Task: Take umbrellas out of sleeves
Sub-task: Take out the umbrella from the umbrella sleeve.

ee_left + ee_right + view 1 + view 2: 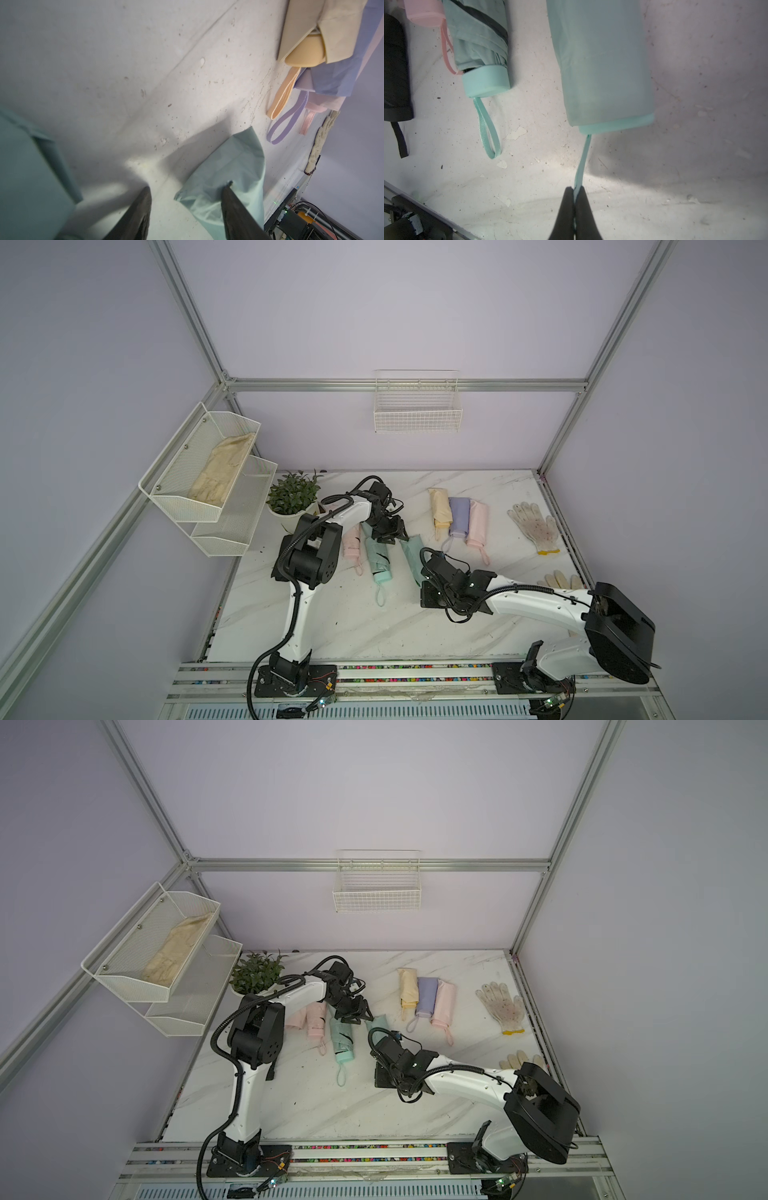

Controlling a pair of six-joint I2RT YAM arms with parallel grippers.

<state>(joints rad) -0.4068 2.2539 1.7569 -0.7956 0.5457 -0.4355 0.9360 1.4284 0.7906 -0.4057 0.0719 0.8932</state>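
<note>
Far left on the wall: mesh rack (166,499) w/ a beige glove (222,470) in its upper tray. A plant (293,493) sits at the desk's (353,626) back-left corner. Your L arm (345,510) reaches over mid-desk. Under it a bare pink umbrella (316,1021) lies w/ a pink piece (296,1019) just beside it, half hidden by the arm; can't tell what that is. Next, a bare mint umbrella (377,558), out of any sleeve.

L jaws stand open at the far end of the mint sleeve (411,556). In the L wrist view one finger (232,207) lies over the sleeve's end, the other over bare desk, wide gap btw them. That sleeve has its umbrella inside; the mint cap (616,124) pokes from the near mouth. R jaws are closed tight on the loop (583,158) coming off that cap, strap pulled straight. R wrist view also shows a black umbrella (394,72) beyond the pink one; sleeved or not, can't tell.

A wire basket (417,406) hangs on the back wall. Right of ctr, three filled sleeves lie side by side, touching: yellow sleeve (439,508), lavender sleeve (458,516), pink sleeve (477,524), loops pointing to the robot's side. Then a white glove (534,526), and near the right edge beige gloves (559,580), partly behind your R arm (536,601).
</note>
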